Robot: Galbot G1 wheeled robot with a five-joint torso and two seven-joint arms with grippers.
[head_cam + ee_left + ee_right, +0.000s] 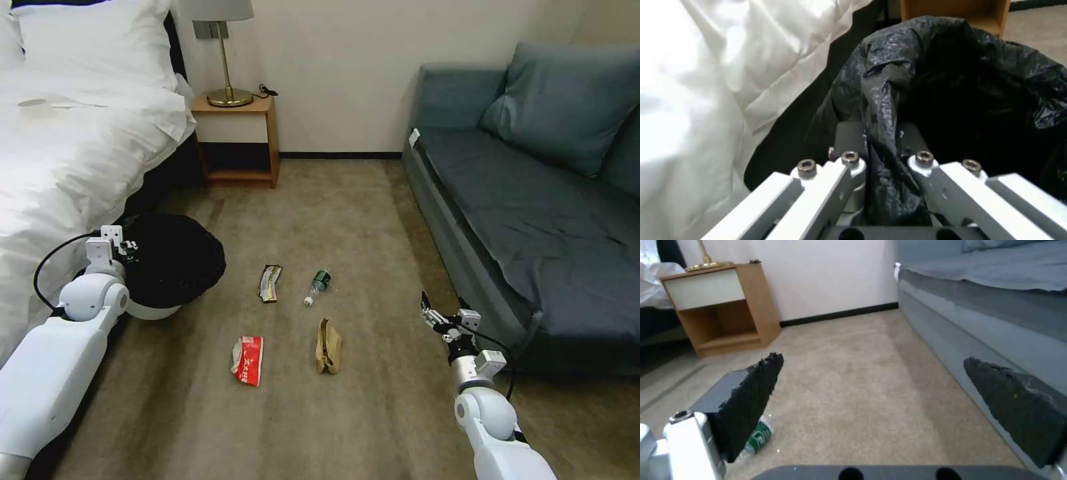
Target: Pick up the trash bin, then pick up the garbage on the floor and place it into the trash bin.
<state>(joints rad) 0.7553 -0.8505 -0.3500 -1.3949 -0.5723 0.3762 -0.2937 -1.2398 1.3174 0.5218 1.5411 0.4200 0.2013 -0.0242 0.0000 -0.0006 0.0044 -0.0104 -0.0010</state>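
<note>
The trash bin (175, 259), white with a crinkly black liner, stands beside the bed at the left. My left gripper (124, 244) is at its left rim. In the left wrist view the left gripper (880, 135) is shut on the liner-wrapped rim of the trash bin (978, 86). The garbage lies on the carpet in the middle: a dark-and-gold wrapper (269, 283), a small bottle (318, 285), a red-and-white wrapper (247, 360) and a tan paper bag (328, 345). My right gripper (441, 308) hangs open to their right, near the sofa. The right wrist view shows the right gripper (873, 359) open, with the bottle (758, 436) behind one finger.
A bed with white bedding (73, 140) fills the left side. A wooden nightstand (240, 140) with a brass lamp (227, 67) stands at the back wall. A grey-blue sofa (533, 200) runs along the right. Open carpet (347, 220) lies between them.
</note>
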